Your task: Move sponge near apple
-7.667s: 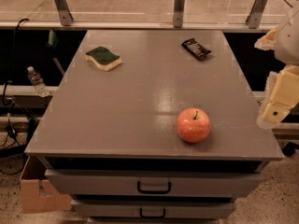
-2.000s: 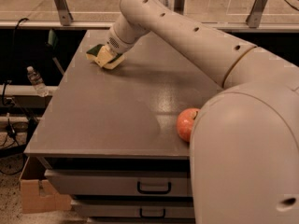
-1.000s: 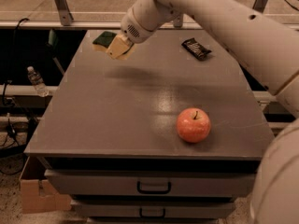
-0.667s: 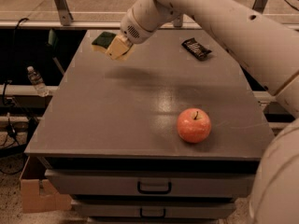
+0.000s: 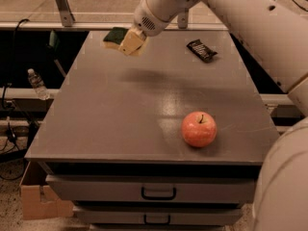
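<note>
**Camera view: sponge off the table at the far left**

You can see the gripper (image 5: 130,42) clamped on the sponge (image 5: 114,34), holding it above the far-left part of the table (image 5: 106,124) (a soft shadow lies on the grey top below). The apple (image 5: 198,129) sits at the near right, well apart from the sponge. A black wrapper (image 5: 201,50) lies at the far right.

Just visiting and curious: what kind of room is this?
Probably a lab or workshop: a drawer cabinet as workbench, loose cables and a cardboard box beside it, and the pincer holding a sponge above its far left.
</note>
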{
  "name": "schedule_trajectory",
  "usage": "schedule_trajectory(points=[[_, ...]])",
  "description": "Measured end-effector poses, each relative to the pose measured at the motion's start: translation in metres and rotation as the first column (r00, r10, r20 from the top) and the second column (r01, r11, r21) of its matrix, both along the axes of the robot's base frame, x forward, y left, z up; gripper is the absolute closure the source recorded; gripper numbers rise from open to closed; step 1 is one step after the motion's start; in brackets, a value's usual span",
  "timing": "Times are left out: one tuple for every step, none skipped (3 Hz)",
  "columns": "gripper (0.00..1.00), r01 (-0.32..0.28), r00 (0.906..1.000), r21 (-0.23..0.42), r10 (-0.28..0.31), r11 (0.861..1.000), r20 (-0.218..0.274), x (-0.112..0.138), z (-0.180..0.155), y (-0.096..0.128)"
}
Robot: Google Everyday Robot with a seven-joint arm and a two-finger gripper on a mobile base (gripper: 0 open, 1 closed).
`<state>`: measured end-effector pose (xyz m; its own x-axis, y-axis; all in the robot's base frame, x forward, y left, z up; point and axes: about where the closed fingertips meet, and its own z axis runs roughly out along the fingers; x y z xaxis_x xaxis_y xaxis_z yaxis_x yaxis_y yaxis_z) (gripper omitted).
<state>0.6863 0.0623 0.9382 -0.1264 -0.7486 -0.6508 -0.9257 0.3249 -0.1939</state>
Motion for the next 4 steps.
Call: schedule_trajectory(points=[[1.00, -0.029, 0.9996, -0.087, 0.029, 0.996, -0.003, -0.016, 0.019, -0.044], [1.00, -0.058, 0.9980, -0.144, 0.053, 0.988, -0.035, -0.043, 0.025, -0.084], [1.00, -0.080, 0.9946, -0.194, 0.066, 0.978, -0.080, -0.068, 0.018, -0.129], [1.00, -0.077, 0.9926, -0.244, 0.051, 0.967, -0.111, -0.082, 0.014, -0.181]])
